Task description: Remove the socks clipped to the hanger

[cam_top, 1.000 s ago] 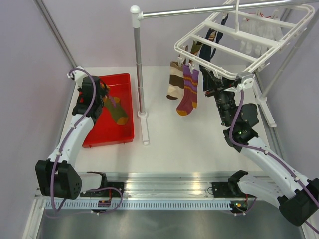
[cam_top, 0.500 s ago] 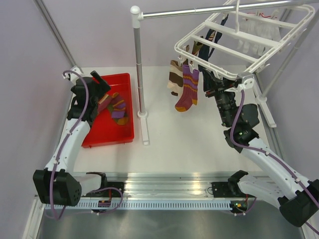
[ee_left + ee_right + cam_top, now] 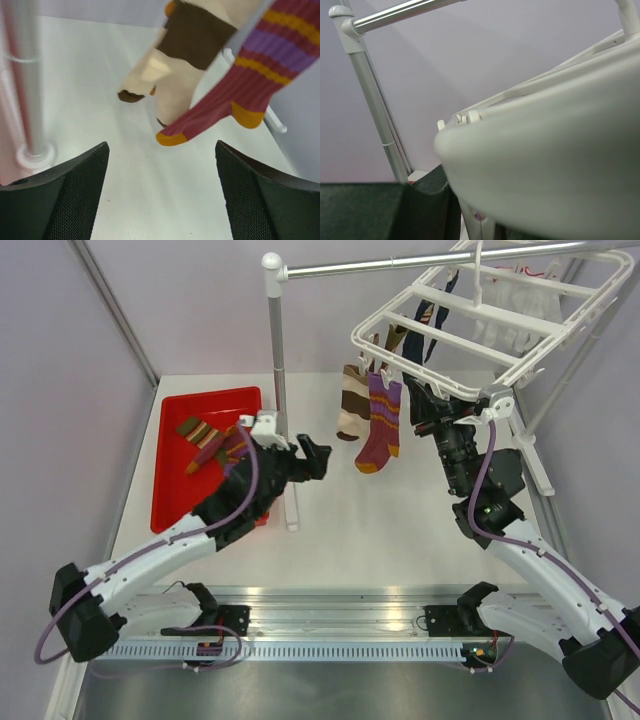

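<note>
The white hanger [image 3: 480, 325] hangs from the metal rail at the back right. A purple sock with orange stripes [image 3: 379, 425] and a brown-and-cream striped sock [image 3: 351, 405] dangle from its near-left clips. Navy socks [image 3: 430, 315] and white socks [image 3: 512, 302] hang further back. My left gripper [image 3: 312, 458] is open and empty, just left of the purple sock [image 3: 240, 90] and striped sock [image 3: 185, 60]. My right gripper [image 3: 428, 412] is closed around the hanger's near edge [image 3: 545, 165], which fills its wrist view. An olive striped sock and a purple-and-maroon sock [image 3: 212, 440] lie in the red tray.
The red tray [image 3: 175, 505] sits at the left. The stand's upright metal pole [image 3: 280, 390] rises between tray and hanger, its base [image 3: 291, 510] beside my left arm; it also shows in the left wrist view [image 3: 25, 80]. Slanted stand legs [image 3: 535, 455] are at the right.
My left gripper let the purple-and-maroon sock go into the red tray, then swung right past the pole towards the hanging socks. The right arm has barely moved.
</note>
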`<state>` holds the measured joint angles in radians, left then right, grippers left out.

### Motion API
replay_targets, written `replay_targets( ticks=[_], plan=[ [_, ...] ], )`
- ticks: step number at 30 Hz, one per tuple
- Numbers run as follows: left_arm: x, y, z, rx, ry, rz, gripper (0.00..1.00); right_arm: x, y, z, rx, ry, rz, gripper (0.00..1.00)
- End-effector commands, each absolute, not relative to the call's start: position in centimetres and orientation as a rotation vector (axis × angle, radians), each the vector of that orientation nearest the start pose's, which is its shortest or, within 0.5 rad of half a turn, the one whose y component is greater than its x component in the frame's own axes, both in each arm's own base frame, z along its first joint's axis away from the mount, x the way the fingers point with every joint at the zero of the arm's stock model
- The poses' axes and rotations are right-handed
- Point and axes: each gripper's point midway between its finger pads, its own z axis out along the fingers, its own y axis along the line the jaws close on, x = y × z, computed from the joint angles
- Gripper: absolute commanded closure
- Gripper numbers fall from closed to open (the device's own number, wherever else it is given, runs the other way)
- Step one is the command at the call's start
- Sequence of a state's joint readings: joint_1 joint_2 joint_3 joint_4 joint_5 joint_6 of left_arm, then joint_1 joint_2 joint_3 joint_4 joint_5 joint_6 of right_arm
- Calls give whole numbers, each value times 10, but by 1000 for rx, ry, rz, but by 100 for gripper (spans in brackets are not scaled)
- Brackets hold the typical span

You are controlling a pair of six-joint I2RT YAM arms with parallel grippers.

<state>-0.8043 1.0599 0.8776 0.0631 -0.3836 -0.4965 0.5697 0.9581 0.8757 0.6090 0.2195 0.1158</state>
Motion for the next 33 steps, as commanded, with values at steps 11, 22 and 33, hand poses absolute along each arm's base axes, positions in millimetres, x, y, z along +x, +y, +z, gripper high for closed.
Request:
replay_targets(
  ticks=[11,22,33],
  plan=[
    [322,-392,284,309,1590,-649,0,309,155,472,-32,1095,499,95],
    [327,-428,280,321,1573,-616,0,310,157,474,-42,1106,494,95],
    [355,-417,276,190,1574,-444,30,309,162,478,-59,1107,516,95]
  ],
)
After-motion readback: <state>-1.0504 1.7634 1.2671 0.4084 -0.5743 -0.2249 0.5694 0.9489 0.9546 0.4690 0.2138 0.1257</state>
